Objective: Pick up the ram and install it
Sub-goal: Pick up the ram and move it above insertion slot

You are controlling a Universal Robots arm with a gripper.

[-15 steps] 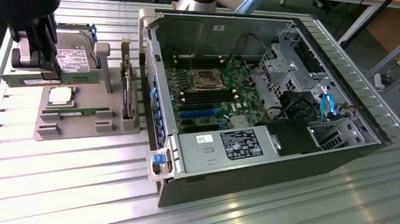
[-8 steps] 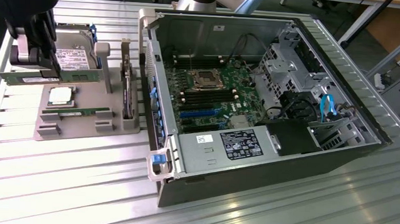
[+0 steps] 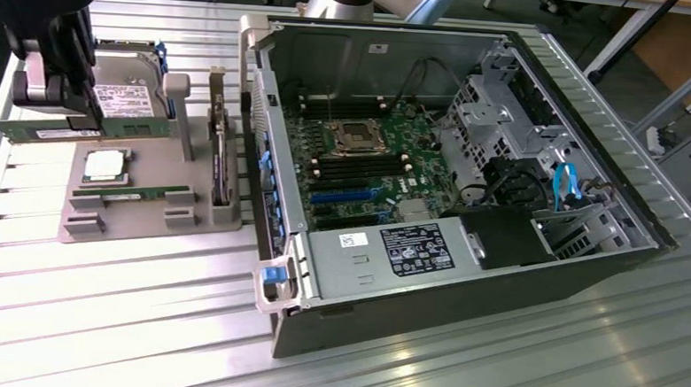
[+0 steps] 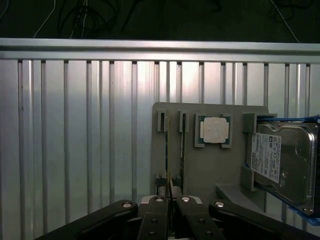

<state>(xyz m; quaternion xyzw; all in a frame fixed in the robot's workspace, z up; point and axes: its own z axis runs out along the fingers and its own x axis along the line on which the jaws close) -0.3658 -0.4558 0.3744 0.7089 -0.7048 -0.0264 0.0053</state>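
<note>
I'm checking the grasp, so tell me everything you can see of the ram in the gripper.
The ram is a long, slim green circuit board with a white label, held level with its long edge down. The gripper is shut on it from above, over the grey holder, beside the hard drive.

Slim green ram (image 3: 112, 128) hangs level, clamped between the jaws.

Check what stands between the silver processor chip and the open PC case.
The dark expansion card, standing on edge in the grey holder, sits between processor chip and PC case, in the exterior view.
</note>
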